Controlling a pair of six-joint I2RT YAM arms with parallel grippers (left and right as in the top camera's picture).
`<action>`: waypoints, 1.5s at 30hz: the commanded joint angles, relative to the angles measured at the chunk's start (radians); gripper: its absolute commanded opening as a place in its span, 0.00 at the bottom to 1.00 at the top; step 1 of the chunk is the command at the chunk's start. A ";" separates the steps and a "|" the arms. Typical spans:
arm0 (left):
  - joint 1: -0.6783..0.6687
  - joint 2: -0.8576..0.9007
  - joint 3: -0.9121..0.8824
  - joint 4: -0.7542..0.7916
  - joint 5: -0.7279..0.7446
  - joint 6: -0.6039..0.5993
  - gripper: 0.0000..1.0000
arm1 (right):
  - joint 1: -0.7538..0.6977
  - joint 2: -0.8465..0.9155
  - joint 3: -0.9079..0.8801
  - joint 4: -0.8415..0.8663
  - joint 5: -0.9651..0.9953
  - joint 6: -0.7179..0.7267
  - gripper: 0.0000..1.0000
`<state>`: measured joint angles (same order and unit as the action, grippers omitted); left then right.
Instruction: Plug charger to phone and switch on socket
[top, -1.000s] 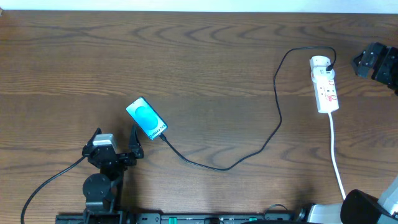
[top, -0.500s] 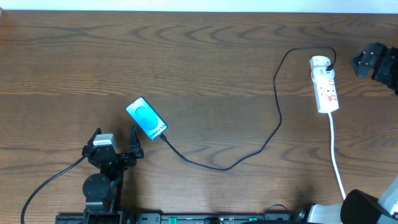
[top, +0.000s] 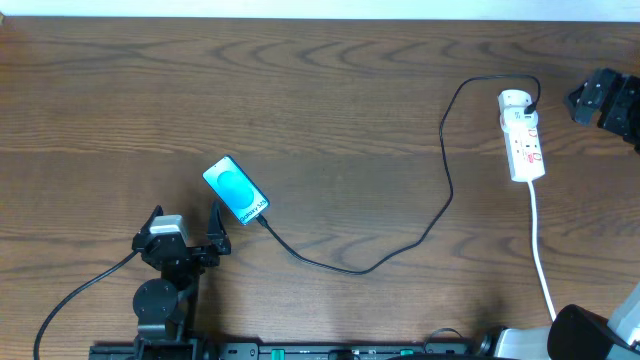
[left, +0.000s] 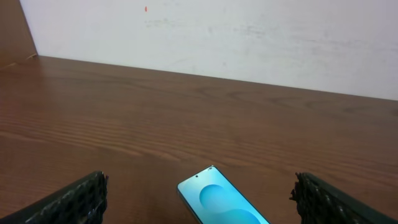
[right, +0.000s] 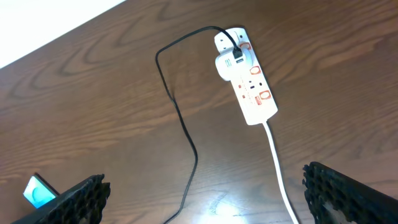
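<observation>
Text on phone (top: 236, 191), seemingly 'Galaxy'

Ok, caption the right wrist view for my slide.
Black charger cable loops from the white power strip down the wooden table; lit phone at lower left.

Brown wooden table (top: 330, 90) carries phone (top: 236, 190), charger (top: 450, 186) and socket (top: 523, 141).

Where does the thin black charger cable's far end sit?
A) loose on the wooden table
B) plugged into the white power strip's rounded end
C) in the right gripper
B: the thin black charger cable runs up to the rounded end of the white power strip and is seated there.
</observation>
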<state>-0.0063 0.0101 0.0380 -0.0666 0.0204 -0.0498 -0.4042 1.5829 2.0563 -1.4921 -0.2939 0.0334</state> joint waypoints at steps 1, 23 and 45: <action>0.006 -0.006 -0.023 -0.028 -0.006 0.015 0.95 | 0.006 -0.015 0.010 0.019 0.068 -0.034 0.99; 0.006 -0.006 -0.023 -0.028 -0.006 0.015 0.95 | 0.334 -0.718 -1.163 1.437 0.017 -0.031 0.99; 0.006 -0.006 -0.023 -0.028 -0.006 0.015 0.95 | 0.386 -1.373 -2.003 1.991 0.000 -0.397 0.99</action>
<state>-0.0063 0.0101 0.0380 -0.0669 0.0208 -0.0471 -0.0257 0.2760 0.1249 0.5194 -0.2962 -0.2981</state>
